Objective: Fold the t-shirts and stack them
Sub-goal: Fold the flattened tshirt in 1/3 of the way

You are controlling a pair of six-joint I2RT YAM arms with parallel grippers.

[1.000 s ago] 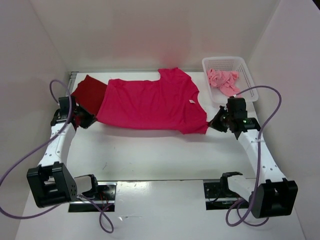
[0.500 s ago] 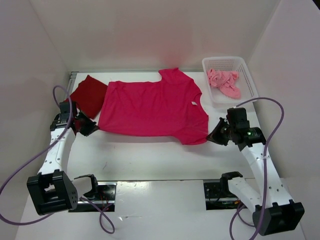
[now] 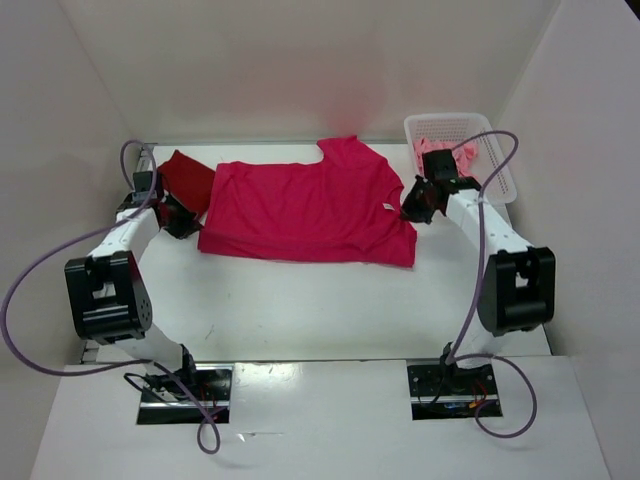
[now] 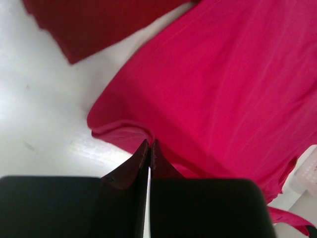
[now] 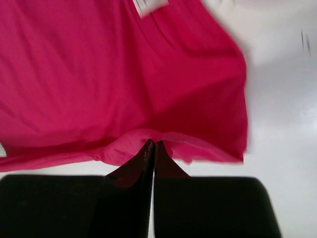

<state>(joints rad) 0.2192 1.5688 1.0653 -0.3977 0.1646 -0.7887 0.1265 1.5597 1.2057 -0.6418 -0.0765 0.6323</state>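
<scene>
from the top external camera, the magenta-pink t-shirt [image 3: 300, 210] lies spread flat on the white table [image 3: 330, 310], stretched between the two grippers. the left gripper [image 3: 188, 222] sits at the shirt's left edge, by its near corner, and the right gripper [image 3: 410, 206] sits at its right edge; from up here i cannot tell how either pair of jaws stands. the dark red t-shirt [image 3: 185, 178] lies just beyond the left gripper, meeting the magenta cloth at its far side. the light salmon t-shirt [image 3: 447, 160] is bunched in the white mesh basket [image 3: 470, 125], just beyond the right gripper. in the left wrist view, the fingers [image 4: 133, 168] are pressed together, clamped on a raised fold of the magenta shirt's edge right at their tips, with the dark red shirt ahead and to the left, apart from them. in the right wrist view, that gripper's fingers are likewise clenched, pinching a puckered bit of the magenta edge at their tips, with a white label [image 5: 148, 6] on the cloth well ahead.
</scene>
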